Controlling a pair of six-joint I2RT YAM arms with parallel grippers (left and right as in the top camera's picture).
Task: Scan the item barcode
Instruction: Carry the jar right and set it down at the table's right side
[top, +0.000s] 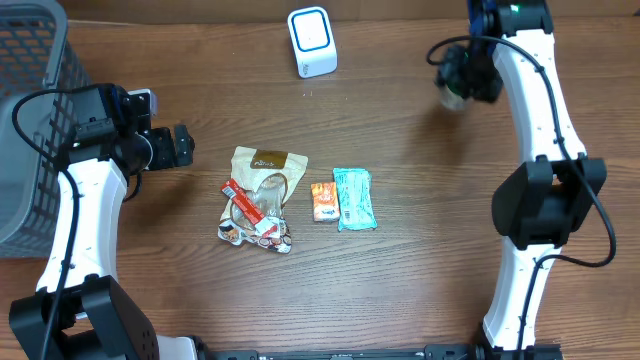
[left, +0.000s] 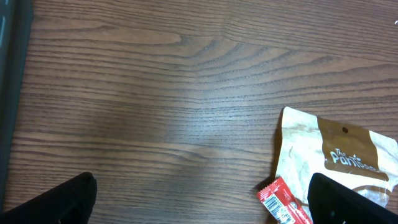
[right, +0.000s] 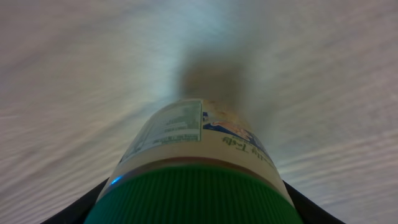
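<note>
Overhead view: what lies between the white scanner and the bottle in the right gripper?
Nothing. The table between the scanner and the green-capped bottle held by the right gripper is bare wood, seen in the overhead view.

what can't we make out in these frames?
- Barcode on the bottle: the right wrist view shows only the green cap and a blurred label. Overhead, the bottle is motion-blurred in the right gripper.
- Pouch: left wrist view, cut off by the right and bottom edges.
- Basket: overhead, cut off by the left edge.
</note>
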